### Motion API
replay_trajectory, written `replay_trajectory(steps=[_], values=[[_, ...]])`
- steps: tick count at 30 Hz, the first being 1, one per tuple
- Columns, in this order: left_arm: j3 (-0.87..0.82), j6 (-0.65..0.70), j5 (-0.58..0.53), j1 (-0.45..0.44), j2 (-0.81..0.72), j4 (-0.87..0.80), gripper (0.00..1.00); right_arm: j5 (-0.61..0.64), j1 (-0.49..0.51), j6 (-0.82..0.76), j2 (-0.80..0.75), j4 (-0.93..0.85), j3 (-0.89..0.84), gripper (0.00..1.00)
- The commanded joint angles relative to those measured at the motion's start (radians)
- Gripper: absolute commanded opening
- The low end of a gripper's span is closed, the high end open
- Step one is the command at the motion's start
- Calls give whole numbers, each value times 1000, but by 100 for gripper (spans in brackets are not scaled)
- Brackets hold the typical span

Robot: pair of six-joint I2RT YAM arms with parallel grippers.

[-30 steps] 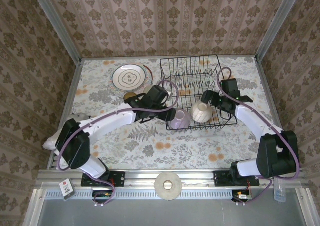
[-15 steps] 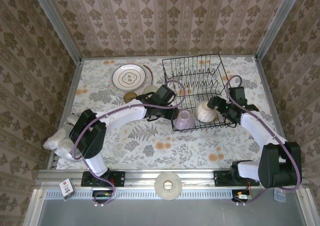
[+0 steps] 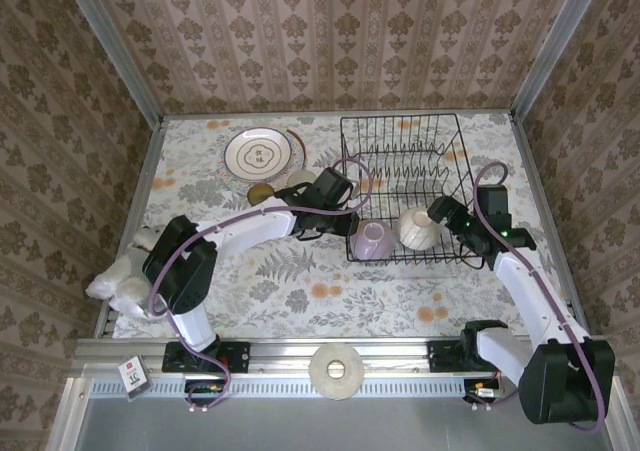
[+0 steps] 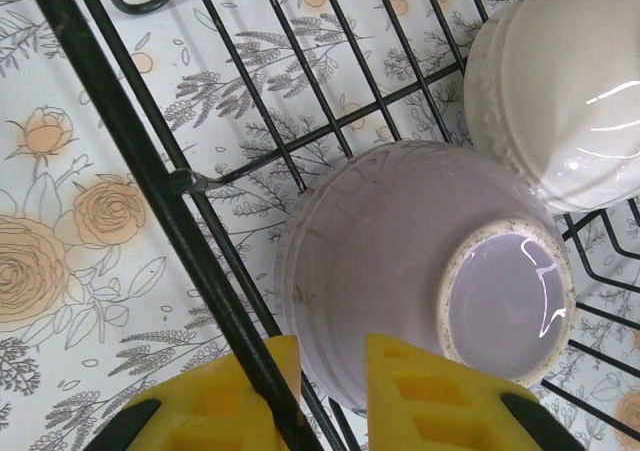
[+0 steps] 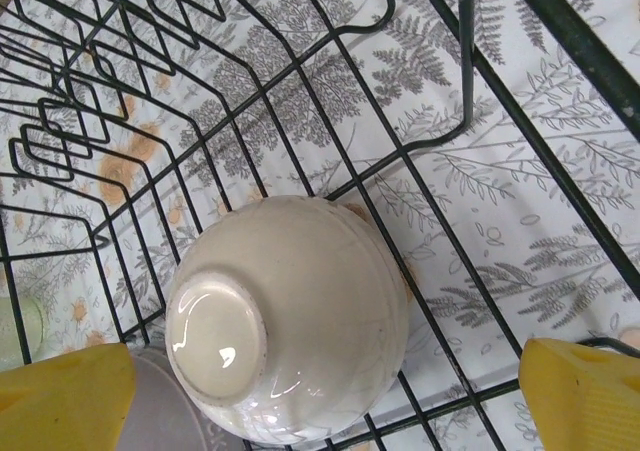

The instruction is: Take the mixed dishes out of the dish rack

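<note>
On the floral table, the overhead view shows the dish rack (image 3: 405,136) just right of centre, with the lilac bowl (image 3: 372,239) and cream rounded bowl (image 3: 416,228) upside down along its near edge. The left gripper (image 3: 345,227) sits at the rack's left side and the right gripper (image 3: 441,217) beside the cream bowl. In the left wrist view, the yellow fingers (image 4: 225,401) stand close together, with a rack wire and the lilac bowl's edge in the narrow gap. Whether they pinch cannot be told. In the right wrist view, the fingers (image 5: 585,396) are spread wide either side of the cream bowl.
</note>
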Motion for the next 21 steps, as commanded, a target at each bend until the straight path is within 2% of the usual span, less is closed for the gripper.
replay_trajectory(steps=[1, 7, 12, 15, 21], values=[[-6, 164, 56, -10, 7, -87, 14, 99, -27, -12, -37, -77, -18, 100], [16, 234, 85, 4, 23, -144, 14, 49, 27, -70, -3, -45, 16, 100], [25, 227, 102, 4, 36, -125, 14, 200, 195, -134, 153, -117, 129, 100], [25, 221, 103, 4, 32, -122, 14, 235, 233, -134, 196, -123, 145, 100], [24, 197, 94, 5, 34, -112, 15, 223, 278, -130, 225, -130, 144, 100]])
